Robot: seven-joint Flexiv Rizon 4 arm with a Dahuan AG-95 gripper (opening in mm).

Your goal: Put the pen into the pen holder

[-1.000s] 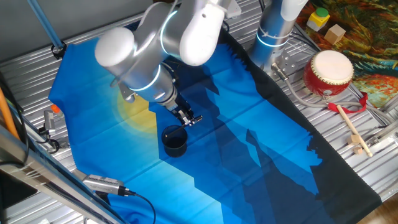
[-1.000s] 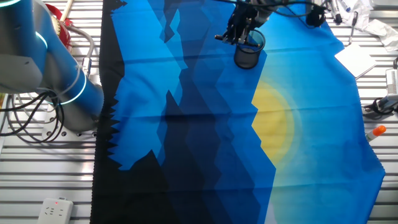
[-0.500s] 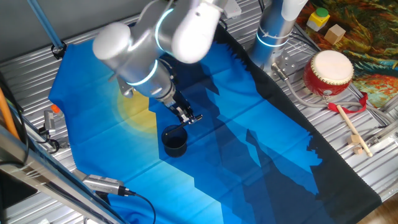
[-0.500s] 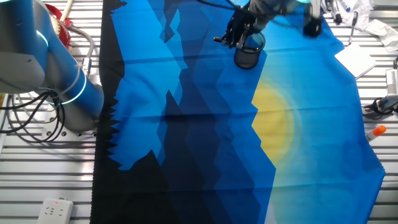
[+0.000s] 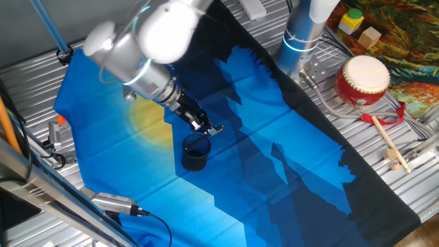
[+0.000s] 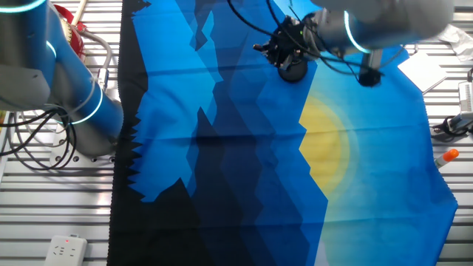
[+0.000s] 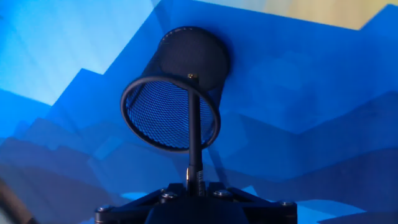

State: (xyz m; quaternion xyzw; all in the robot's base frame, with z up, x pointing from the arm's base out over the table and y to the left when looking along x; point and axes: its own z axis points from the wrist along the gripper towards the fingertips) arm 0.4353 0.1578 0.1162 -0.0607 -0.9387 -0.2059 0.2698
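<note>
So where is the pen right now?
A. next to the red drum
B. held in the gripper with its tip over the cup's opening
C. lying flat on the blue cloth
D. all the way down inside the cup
B. In the hand view the pen stands up from the gripper, which is clamped on its lower end, and its tip reaches across the round rim of the pen holder.

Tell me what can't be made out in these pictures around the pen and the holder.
- Fingers on the pen: hand view, cut off by the bottom edge.
- Pen in both fixed views: too small, lost against the gripper.
- Pen tip inside or above the pen holder: cannot tell.
- Holder's base: other fixed view, partly hidden by the gripper.
</note>
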